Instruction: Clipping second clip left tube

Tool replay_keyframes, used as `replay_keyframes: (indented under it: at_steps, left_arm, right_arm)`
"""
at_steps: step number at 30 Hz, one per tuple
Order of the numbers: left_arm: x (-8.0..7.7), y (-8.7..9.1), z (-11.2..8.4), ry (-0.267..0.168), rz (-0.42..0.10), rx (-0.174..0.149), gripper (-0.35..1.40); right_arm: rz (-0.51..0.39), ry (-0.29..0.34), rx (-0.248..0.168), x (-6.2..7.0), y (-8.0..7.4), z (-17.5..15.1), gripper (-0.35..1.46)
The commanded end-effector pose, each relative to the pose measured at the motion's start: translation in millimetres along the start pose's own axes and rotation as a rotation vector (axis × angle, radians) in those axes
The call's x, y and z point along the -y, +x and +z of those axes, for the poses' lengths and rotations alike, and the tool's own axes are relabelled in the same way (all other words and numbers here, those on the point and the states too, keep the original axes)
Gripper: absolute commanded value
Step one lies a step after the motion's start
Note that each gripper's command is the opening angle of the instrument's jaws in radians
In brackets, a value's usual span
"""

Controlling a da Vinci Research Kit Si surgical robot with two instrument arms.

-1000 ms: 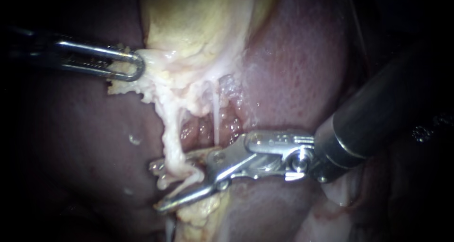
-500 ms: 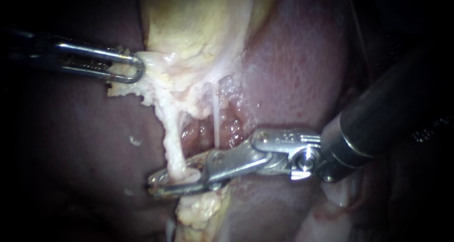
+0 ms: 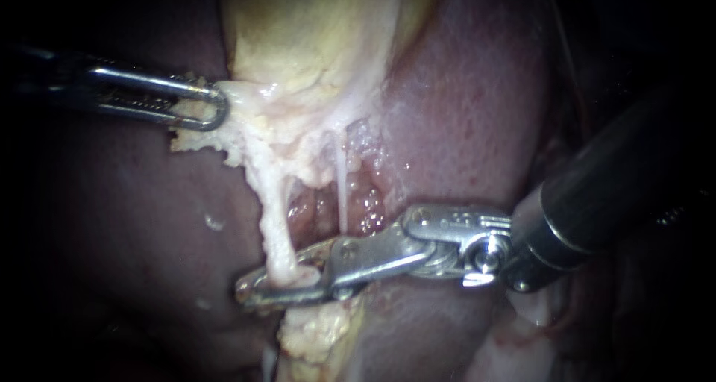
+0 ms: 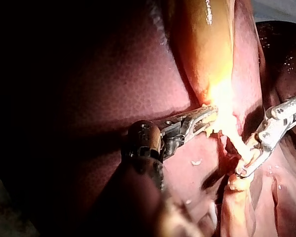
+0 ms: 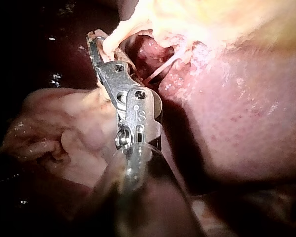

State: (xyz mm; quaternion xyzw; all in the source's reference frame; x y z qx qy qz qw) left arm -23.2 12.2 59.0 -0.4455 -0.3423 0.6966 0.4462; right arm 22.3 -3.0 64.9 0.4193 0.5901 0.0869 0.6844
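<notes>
The right instrument's [image 3: 280,283] pincer pinches the left tube [image 3: 274,225] at its near end; the left instrument's [image 3: 212,106] pincer pinches the gallbladder [image 3: 298,46] edge

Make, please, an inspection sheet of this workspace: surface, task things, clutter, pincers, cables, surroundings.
Surface: liver, moist, with the yellow gallbladder against it.
Job's things: left tube, pale, stretched down from the gallbladder; a thinner tube beside it, held by nothing. A pale clip in the right instrument's pincer, closed across the left tube.
Clutter: nothing seen.
Pincers: left instrument, pincer shut on the gallbladder's pale edge; right instrument, pincer shut on the left tube, one jaw on each side.
Cables: nothing seen.
Surroundings: dark, nothing seen.
</notes>
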Motion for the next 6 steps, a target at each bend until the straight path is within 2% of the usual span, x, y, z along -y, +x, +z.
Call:
replay_keyframes:
  at_steps: [1,5,6]
  left_arm:
    - [0.0,0.0,0.0,0.000,0.000,0.000,-0.35]
    - [0.1,0.0,0.1,0.000,0.000,0.000,-0.35]
    - [0.1,0.0,0.1,0.000,0.000,0.000,-0.35]
  right_arm:
    - [-0.001,0.000,0.000,0.0,0.0,0.0,-0.35]
    - [0.004,0.000,0.001,-0.2,-0.3,0.0,-0.35]
    - [0.010,0.008,0.003,-0.3,-0.4,0.0,-0.28]
